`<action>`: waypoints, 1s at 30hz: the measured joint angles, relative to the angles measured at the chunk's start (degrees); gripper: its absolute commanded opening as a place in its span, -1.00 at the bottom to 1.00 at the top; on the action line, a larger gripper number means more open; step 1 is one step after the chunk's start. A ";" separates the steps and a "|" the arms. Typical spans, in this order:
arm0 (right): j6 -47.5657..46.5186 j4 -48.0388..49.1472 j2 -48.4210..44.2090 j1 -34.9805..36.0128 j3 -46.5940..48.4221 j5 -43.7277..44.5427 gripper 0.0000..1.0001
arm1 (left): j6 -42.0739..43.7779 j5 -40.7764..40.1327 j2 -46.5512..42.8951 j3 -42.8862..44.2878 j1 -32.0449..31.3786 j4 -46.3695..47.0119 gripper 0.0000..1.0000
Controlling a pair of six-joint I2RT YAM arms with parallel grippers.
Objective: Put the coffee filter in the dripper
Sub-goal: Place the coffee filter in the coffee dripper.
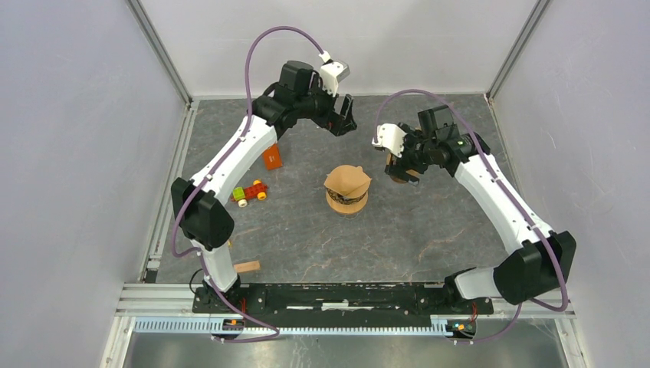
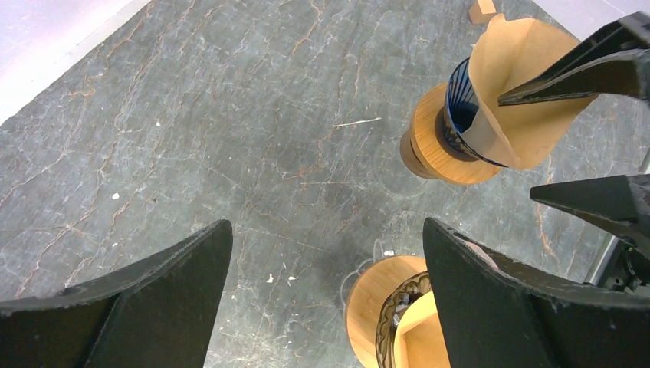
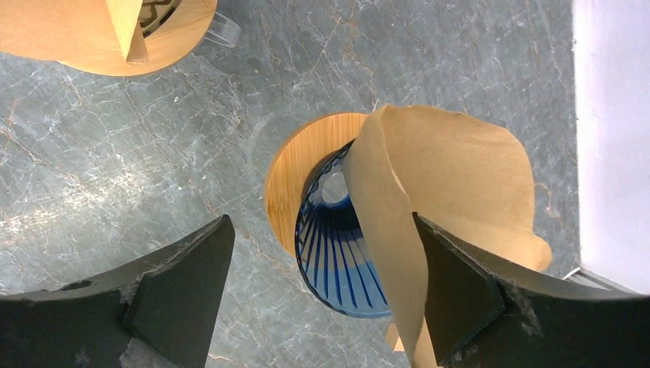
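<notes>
Coffee filter point(image 3: 452, 176) sits crooked in the blue dripper point(image 3: 337, 253) at mid-surface point(image 1: 306, 238) — one flank folded inward, paper standing proud of the rim, so seating judged incomplete. Right claw point(image 3: 322, 222) straddles the cone, jaws wide and gripping nothing, one finger at the paper's edge; left claw point(image 2: 326, 226), also wide and empty, hangs farther back, clear of the work. No brand, label or writing legible — dripper, paper and nearby wooden stand point(image 3: 84, 38) all plain.

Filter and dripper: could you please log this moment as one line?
filter: crooked in blue dripper, not seated | right pincer: open around it | left pincer: open, empty
</notes>
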 measured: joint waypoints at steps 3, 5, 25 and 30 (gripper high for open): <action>0.00 0.35 -1.20 0.00 -0.09 0.35 0.81 | 0.00 0.02 -0.04 -0.90 0.00 0.94 0.99; -0.02 0.74 -2.21 0.00 -0.39 0.79 0.81 | 0.00 0.02 -0.07 -1.51 0.00 1.29 0.99; -0.79 0.09 -4.98 0.00 -6.91 0.20 0.75 | 0.00 0.07 -0.83 -3.98 0.00 3.41 0.99; -0.72 0.98 -4.46 0.00 -8.17 0.17 0.76 | 0.00 0.07 -0.83 -5.25 0.00 3.72 0.99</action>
